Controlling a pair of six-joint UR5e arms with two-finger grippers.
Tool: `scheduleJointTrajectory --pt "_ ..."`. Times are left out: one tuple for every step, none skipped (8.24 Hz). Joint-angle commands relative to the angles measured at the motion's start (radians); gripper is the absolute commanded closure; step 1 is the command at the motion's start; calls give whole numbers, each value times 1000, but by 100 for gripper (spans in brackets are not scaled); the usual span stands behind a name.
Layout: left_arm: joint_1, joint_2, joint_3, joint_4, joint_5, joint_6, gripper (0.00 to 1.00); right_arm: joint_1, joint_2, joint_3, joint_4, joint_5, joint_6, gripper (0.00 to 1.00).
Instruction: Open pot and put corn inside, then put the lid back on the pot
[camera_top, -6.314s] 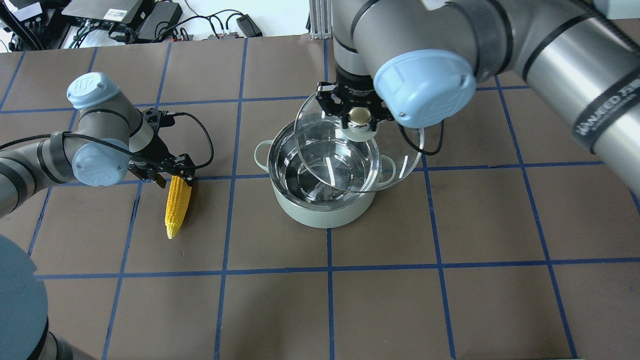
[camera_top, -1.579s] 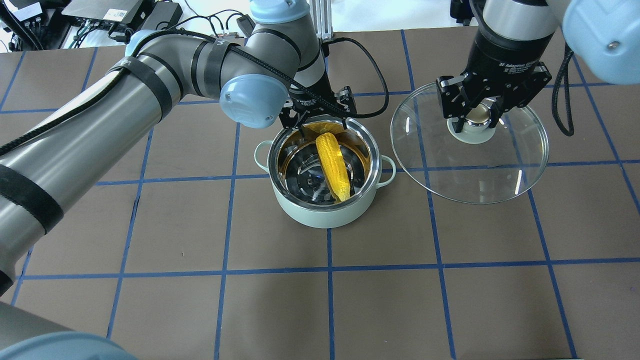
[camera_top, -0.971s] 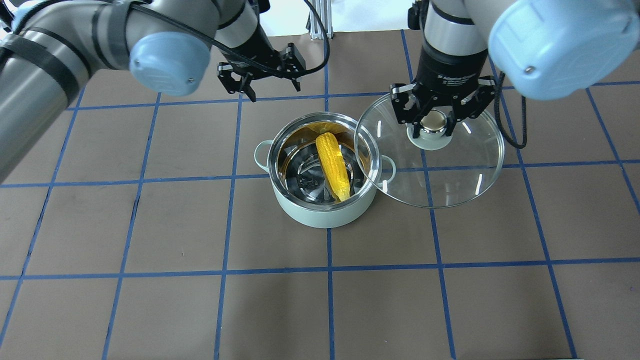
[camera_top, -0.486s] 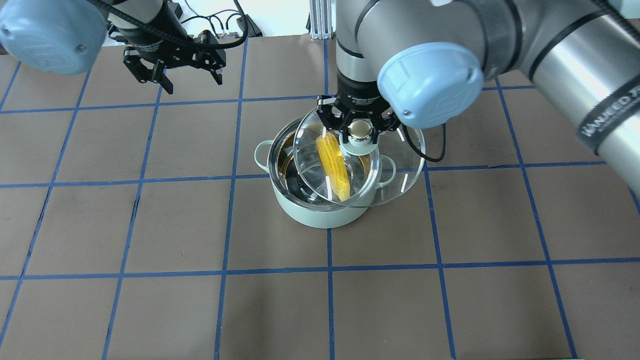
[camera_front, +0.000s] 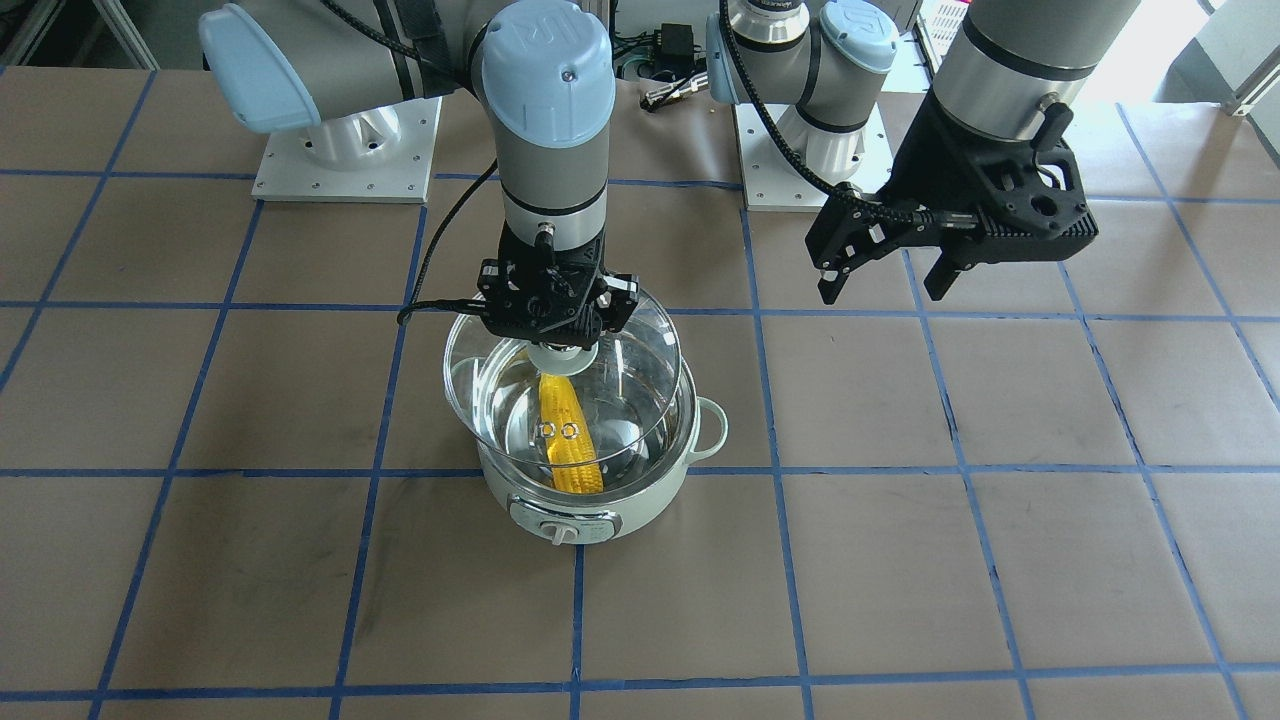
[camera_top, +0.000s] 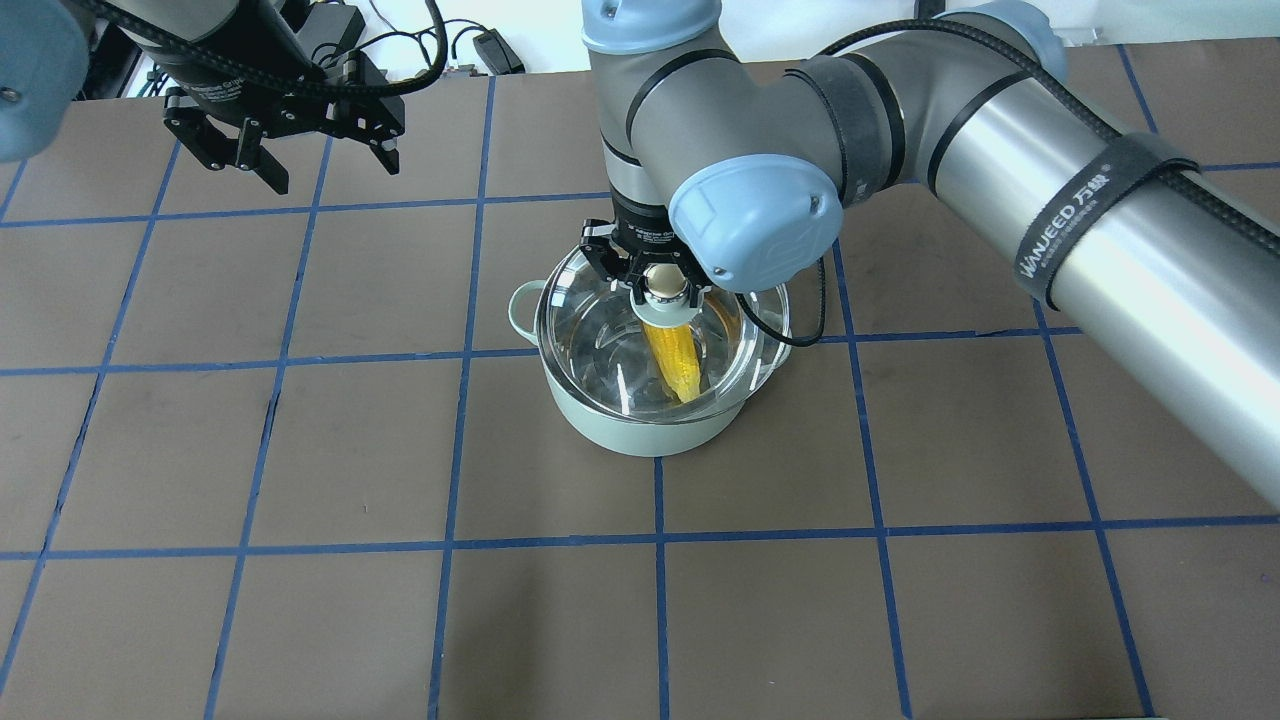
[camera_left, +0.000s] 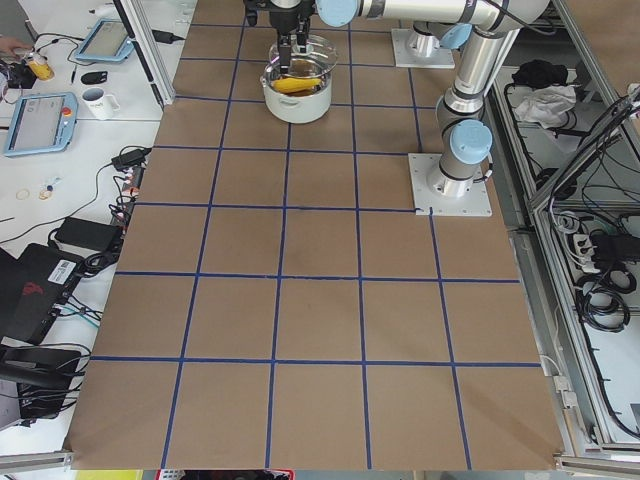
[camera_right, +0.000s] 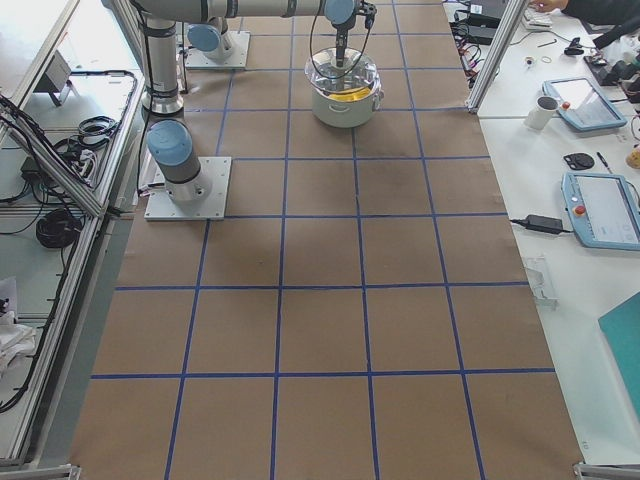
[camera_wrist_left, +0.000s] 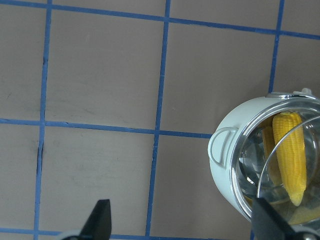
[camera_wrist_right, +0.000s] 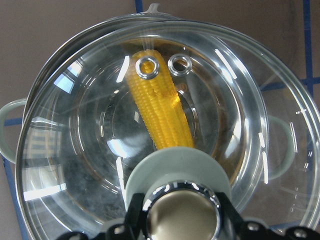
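Observation:
The pale mint-green pot (camera_top: 640, 432) stands mid-table with the yellow corn (camera_top: 676, 366) lying slanted in its steel bowl. My right gripper (camera_top: 666, 286) is shut on the knob of the clear glass lid (camera_top: 598, 330) and holds the lid just over the pot's rim, slightly off-centre. In the right wrist view the lid (camera_wrist_right: 95, 145) covers the corn (camera_wrist_right: 161, 112), and its rim is offset from the pot's rim (camera_wrist_right: 55, 65). My left gripper (camera_top: 288, 160) is open and empty, raised at the far left, away from the pot (camera_wrist_left: 231, 167).
The brown table (camera_top: 300, 450) carries a blue tape grid. Cables and electronics (camera_top: 250, 30) lie beyond its far edge. The arm bases (camera_front: 340, 150) stand at the robot's side of the table. Side benches hold tablets and a mug (camera_left: 100, 100).
The corn went from the table into the pot, and my left gripper let go and withdrew to the far left. My right gripper brought the lid back from the right and lowered it over the pot.

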Motion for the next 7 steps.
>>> scheduleJointTrajectory --pt "0 3 11 -16 5 -11 0 3 39 9 -43 6 32 100" --pt "0 3 10 -16 5 -5 0 14 45 9 -69 -3 46 100" --pt "0 3 10 -13 5 0 0 17 47 9 -74 -3 41 100" --pt "0 3 10 -8 5 1 0 17 51 15 -74 1 43 100" --pt "0 3 8 -7 5 1 0 18 51 20 -75 3 40 100" --pt "0 1 10 -4 3 0 0 18 51 21 -72 4 44 100" --pt "0 -2 8 -5 3 0 0 18 51 26 -72 7 44 100"
